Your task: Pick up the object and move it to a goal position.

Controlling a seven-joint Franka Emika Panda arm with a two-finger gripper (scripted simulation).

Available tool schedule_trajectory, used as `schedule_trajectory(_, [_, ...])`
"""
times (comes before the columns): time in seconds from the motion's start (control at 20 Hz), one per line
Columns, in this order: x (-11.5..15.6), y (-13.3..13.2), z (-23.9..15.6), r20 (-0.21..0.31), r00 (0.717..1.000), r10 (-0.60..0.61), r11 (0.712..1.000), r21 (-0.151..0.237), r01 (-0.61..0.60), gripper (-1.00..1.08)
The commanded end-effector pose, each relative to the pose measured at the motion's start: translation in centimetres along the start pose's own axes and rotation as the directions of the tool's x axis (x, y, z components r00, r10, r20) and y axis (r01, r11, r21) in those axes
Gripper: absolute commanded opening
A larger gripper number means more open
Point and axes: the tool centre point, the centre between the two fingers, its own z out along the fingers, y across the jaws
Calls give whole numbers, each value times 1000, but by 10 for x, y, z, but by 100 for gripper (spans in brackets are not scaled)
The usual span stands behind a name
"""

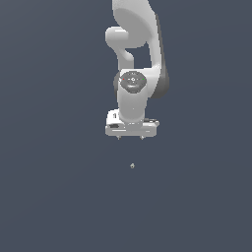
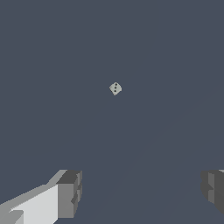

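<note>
Wrist view, nearest the camera: two dark grey fingertip pads stand far apart with only bare surface between them, so the jaws are released and grasp nothing. One pad joins a white finger body; the other is cut by the frame edge.

Beyond the pads lies the tiny pale grey-white roundish object, with three dark dots in a row on its face. It sits alone on the plain dark slate-blue floor, well apart from both pads.

Exterior view: the object appears as a speck on the floor at about 6 o'clock from the white parallel gripper, clear of it and not touched. The two short fingertips point downward from the wide white hand. Above it, toward 12 o'clock, the white Franka arm rises out of frame, a dark round joint cap on its wrist.
</note>
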Motion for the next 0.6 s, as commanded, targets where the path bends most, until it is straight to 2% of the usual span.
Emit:
schedule_trajectory(0.0, [3,0,2,-1,999,33,999,1,-33,100])
schedule_trajectory(0.3, [15,-2,11,-5,988,152,988,6,-152,100])
schedule_trajectory(0.55, [28,-4,21,-9,959,284,959,11,-284,100])
